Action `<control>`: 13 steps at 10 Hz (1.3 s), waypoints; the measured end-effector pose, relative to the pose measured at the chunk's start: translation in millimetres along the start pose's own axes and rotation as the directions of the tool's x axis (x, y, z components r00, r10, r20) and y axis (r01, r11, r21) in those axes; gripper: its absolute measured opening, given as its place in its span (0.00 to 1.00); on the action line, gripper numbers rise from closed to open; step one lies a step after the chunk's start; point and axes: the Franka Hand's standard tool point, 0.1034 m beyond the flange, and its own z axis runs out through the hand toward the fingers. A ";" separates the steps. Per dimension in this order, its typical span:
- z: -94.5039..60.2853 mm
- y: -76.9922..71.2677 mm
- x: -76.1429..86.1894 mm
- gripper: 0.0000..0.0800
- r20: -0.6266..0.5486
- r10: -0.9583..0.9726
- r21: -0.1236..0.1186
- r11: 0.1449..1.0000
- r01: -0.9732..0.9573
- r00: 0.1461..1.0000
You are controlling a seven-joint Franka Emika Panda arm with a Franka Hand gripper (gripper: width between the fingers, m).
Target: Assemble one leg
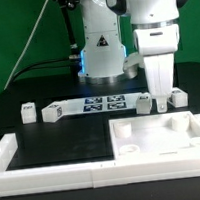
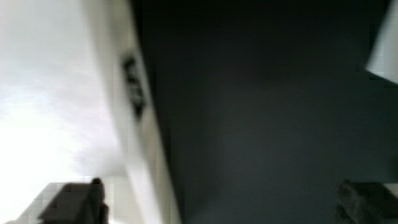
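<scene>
Leg (image 1: 144,105) sits on the dark tabletop (image 1: 63,142), right of centre in the exterior view, just beside the end effector (image 1: 163,107) on its left side. Second leg (image 1: 176,98) is just beside it on the right. End effector hangs low between the two; can't tell if it touches either. Wrist view: fingers (image 2: 71,203) wide apart, tabletop and a white edge between them, nothing gripped. Blurred white shape (image 2: 54,110) with a dark marker sits alongside. Third leg (image 1: 28,113) and fourth leg (image 1: 52,113) at centre left, well apart from it. Marker board (image 1: 100,103) lies between the groups. White panel (image 1: 163,139) at lower right.
</scene>
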 end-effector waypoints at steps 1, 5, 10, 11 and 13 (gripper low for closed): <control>-2.0 -3.2 2.4 0.81 0.001 0.029 -0.002 1.000 -0.029 1.000; -1.2 -4.7 2.5 0.81 -0.002 0.199 0.003 0.980 -0.199 0.980; 7.4 -41.6 27.2 0.81 0.026 0.797 0.017 0.604 -0.797 0.604; 10.7 -53.5 38.1 0.81 0.035 0.878 0.021 0.477 -0.879 0.478; 14.2 -66.6 47.8 0.81 0.051 0.920 0.028 0.389 -0.921 0.390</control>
